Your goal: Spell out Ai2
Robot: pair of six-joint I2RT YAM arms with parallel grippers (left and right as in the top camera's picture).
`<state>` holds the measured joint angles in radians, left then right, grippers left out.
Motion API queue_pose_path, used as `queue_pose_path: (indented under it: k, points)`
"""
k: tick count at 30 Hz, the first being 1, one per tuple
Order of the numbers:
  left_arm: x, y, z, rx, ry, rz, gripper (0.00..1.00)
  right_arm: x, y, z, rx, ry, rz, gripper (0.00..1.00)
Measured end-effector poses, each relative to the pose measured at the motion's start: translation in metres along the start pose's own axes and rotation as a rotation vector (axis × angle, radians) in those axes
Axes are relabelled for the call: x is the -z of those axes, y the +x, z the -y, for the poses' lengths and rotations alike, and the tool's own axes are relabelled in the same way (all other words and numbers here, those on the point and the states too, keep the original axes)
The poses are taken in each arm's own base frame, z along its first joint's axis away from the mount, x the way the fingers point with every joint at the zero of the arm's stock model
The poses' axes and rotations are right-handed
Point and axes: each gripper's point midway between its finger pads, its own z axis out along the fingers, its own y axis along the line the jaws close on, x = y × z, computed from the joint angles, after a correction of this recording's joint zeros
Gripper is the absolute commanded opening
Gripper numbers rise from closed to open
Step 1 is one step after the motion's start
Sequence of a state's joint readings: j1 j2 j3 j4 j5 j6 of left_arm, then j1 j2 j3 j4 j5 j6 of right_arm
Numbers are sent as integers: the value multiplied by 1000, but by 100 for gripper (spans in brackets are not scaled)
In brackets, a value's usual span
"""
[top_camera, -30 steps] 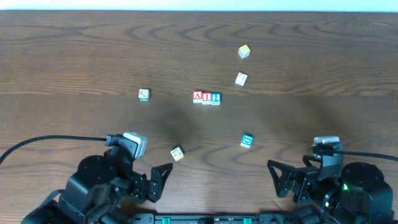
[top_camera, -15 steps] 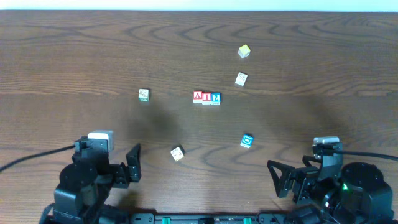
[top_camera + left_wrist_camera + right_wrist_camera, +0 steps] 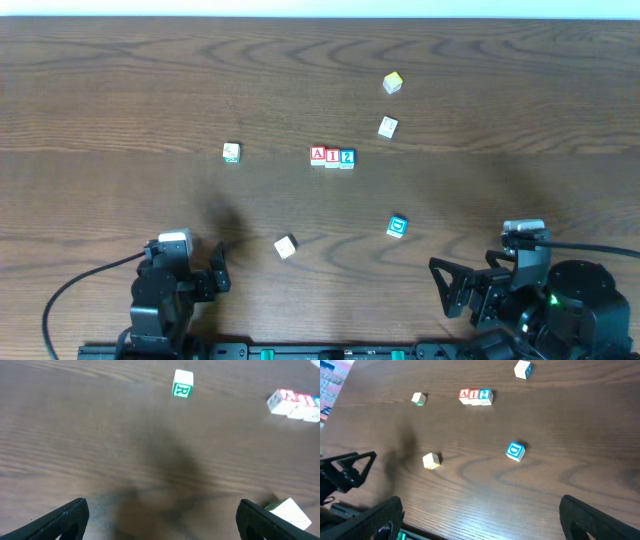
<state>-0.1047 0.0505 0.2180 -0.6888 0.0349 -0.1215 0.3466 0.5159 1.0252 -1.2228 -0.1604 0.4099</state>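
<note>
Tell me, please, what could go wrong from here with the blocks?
The row of A, I and 2 blocks looks spelled, so the main risk is disturbing it. The loose white block lies close to the open left gripper; a forward move might knock it toward the row. The blue D block lies between the open right gripper and the row, so a reach there could push it in.

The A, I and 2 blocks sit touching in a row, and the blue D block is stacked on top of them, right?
No. The A, I and 2 blocks do touch in a row, but the blue D block lies apart from them, nearer the robot, as the overhead view shows.
</note>
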Motion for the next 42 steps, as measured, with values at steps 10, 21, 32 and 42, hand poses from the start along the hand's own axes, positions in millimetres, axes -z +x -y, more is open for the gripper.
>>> queue_pose_path:
  k: [10, 21, 32, 42]
  points:
    - [-8, 10, 1, -26, 14, 0, 96, 0, 0, 0, 0, 0, 0, 99]
    - [-8, 10, 1, -52, 13, 0, 95, 0, 0, 0, 0, 0, 0, 99]
    - [-8, 10, 1, -52, 13, -1, 95, 0, 0, 0, 0, 0, 0, 99]
    - [-8, 10, 1, -52, 13, 0, 95, -6, -28, 44, 157, 180, 345, 99]
